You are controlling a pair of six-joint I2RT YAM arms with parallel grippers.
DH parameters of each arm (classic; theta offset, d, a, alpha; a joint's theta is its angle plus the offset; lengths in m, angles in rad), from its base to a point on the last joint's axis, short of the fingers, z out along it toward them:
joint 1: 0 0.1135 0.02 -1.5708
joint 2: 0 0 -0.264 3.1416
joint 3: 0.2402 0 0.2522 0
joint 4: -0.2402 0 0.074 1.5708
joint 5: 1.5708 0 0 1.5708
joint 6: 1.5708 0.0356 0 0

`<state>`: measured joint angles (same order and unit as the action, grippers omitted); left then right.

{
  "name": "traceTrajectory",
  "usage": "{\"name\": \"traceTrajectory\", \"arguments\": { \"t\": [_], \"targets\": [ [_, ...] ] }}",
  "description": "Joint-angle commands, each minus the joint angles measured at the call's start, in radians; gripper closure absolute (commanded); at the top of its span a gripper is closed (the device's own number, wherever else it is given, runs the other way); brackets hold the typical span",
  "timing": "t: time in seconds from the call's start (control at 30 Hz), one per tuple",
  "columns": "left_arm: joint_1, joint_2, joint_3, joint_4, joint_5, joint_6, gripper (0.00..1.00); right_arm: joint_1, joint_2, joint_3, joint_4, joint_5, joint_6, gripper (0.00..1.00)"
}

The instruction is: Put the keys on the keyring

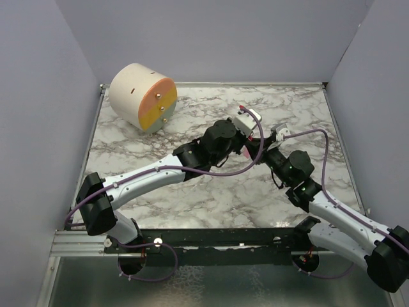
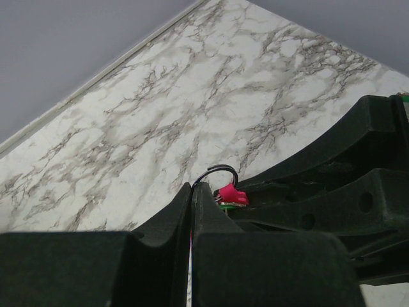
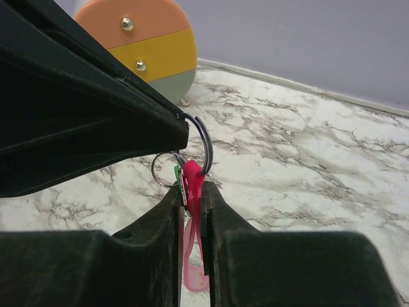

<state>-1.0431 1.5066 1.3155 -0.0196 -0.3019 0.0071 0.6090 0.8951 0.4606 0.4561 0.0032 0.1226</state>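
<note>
Left gripper (image 2: 192,187), bottom centre of its own view, is clenched on the keyring (image 3: 193,181) at its wire ring (image 3: 209,148). Right gripper (image 3: 192,195), bottom centre, is clamped on the pink tag. The green key (image 3: 177,174) sits mid-frame, against the tag's left side.

The table (image 1: 192,198) was white marble veined in grey, the walls (image 1: 217,38) pale lavender. The drum (image 1: 142,96) was cream, its face banded peach, yellow and grey-green, with brassy studs (image 3: 128,23). The keyring (image 3: 192,185) was silvery with a hot-pink tag, the key (image 3: 177,173) bright green. The arms (image 1: 147,176) were black and white, their cables (image 1: 220,174) purple.
</note>
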Motion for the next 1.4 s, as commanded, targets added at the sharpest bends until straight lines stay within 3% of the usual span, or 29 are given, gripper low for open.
{"name": "traceTrajectory", "arguments": {
  "t": [0.0,0.4,0.87,1.37],
  "targets": [
    [-0.006,-0.020,0.027,-0.047,-0.055,0.030,1.00,-0.002,-0.036,0.011,-0.027,0.093,-0.012,0.93],
    [-0.006,-0.008,0.026,-0.086,-0.083,0.073,1.00,-0.002,-0.093,0.043,-0.121,0.154,-0.022,0.92],
    [-0.006,0.083,0.142,-0.268,0.080,0.271,1.00,-0.002,-0.083,0.083,-0.201,0.112,-0.091,0.92],
    [-0.006,0.142,0.233,-0.382,0.131,0.297,1.00,-0.002,-0.125,0.017,-0.131,0.226,-0.180,0.88]
  ]
}}
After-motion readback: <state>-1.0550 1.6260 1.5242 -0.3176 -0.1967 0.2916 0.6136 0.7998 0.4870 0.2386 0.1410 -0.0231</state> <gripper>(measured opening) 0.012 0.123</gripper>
